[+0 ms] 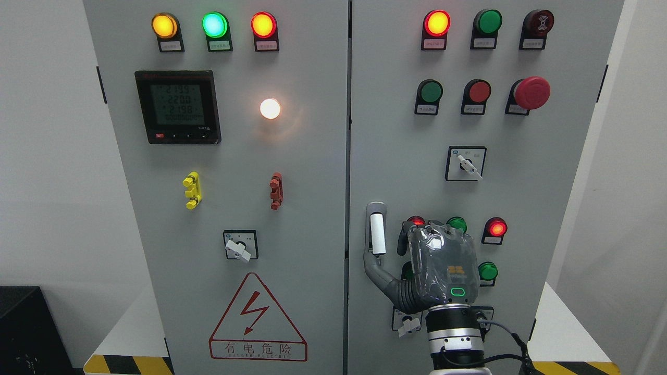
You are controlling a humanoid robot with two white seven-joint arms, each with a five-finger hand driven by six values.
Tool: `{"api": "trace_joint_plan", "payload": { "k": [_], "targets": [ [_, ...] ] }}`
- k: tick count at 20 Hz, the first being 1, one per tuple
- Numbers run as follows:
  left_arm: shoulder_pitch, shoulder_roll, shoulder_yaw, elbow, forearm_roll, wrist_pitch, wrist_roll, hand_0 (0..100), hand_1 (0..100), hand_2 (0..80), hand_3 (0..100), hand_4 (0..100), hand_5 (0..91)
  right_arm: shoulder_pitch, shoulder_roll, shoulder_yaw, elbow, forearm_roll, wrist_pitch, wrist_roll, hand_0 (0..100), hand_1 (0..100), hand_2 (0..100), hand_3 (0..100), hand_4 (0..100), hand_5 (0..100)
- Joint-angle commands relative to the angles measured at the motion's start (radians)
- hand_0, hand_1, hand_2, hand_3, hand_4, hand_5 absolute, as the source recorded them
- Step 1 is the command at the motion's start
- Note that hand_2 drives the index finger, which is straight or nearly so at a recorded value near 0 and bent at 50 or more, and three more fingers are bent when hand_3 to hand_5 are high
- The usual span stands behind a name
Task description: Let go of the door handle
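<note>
The door handle (377,234) is a white upright bar in a grey recess on the right cabinet door (396,130), near its left edge. My right hand (390,251) comes up from the bottom edge, back of the hand towards the camera, just right of the handle. Its thumb (376,266) is spread out to the left and reaches the handle's lower end. The fingers (404,235) are curled down beside the handle, a small gap away, and are not closed around it. The hand holds nothing. The left arm is out of view.
The hand covers part of a group of red and green buttons (495,228). A rotary switch (465,164) sits above it and another (408,324) shows by the wrist. The left door (234,156) carries a meter, lamps and a warning triangle. Both doors look closed.
</note>
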Motion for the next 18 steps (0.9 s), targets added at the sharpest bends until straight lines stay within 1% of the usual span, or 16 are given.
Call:
{"api": "trace_joint_plan", "payload": {
  "k": [1, 4, 9, 18],
  "targets": [
    [0.000, 0.000, 0.000, 0.000, 0.000, -0.001, -0.001, 0, 0, 4.6, 11, 0, 0.0, 0.001, 0.001, -0.004, 0.001, 0.000, 0.002, -0.003, 27, 43, 72, 97, 79, 71],
    [0.000, 0.000, 0.000, 0.000, 0.000, 0.001, -0.001, 0, 0, 4.6, 11, 0, 0.0, 0.004, 0.001, -0.018, 0.001, 0.000, -0.001, -0.006, 29, 43, 72, 97, 79, 71],
    [0.000, 0.000, 0.000, 0.000, 0.000, -0.001, -0.001, 0, 0, 4.6, 11, 0, 0.0, 0.004, 0.001, -0.020, -0.004, -0.025, -0.001, -0.009, 32, 44, 72, 97, 79, 71],
    [0.000, 0.000, 0.000, 0.000, 0.000, 0.001, -0.001, 0, 0, 4.6, 11, 0, 0.0, 0.006, 0.001, -0.021, -0.004, -0.026, -0.001, -0.011, 32, 44, 72, 97, 78, 71]
  ]
}}
